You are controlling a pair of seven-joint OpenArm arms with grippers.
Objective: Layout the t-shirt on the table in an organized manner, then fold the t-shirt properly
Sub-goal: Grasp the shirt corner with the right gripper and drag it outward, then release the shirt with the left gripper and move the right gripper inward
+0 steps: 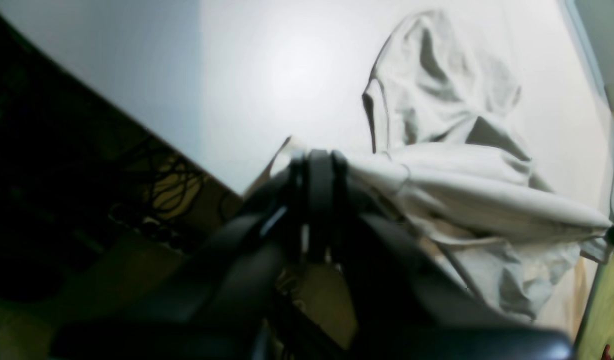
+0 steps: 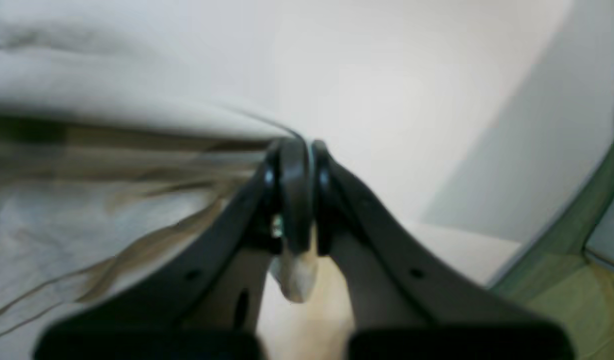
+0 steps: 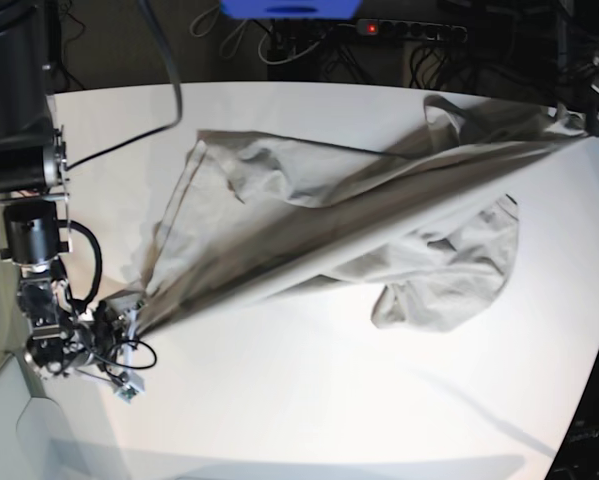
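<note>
The light grey-beige t-shirt is stretched in a taut band across the white table, its lower part sagging in wrinkled folds onto the tabletop. At the near left edge in the base view, my right gripper is shut on one end of the t-shirt. My left gripper holds the other end at the far right edge. In the left wrist view the left gripper pinches the t-shirt above the table. The right wrist view shows the right gripper clamped on the t-shirt, a bit of cloth poking out behind the jaws.
A power strip and a blue object lie beyond the table's far edge among cables. Dark floor with tangled cables shows past the table edge in the left wrist view. The right arm's column stands at the table's left side.
</note>
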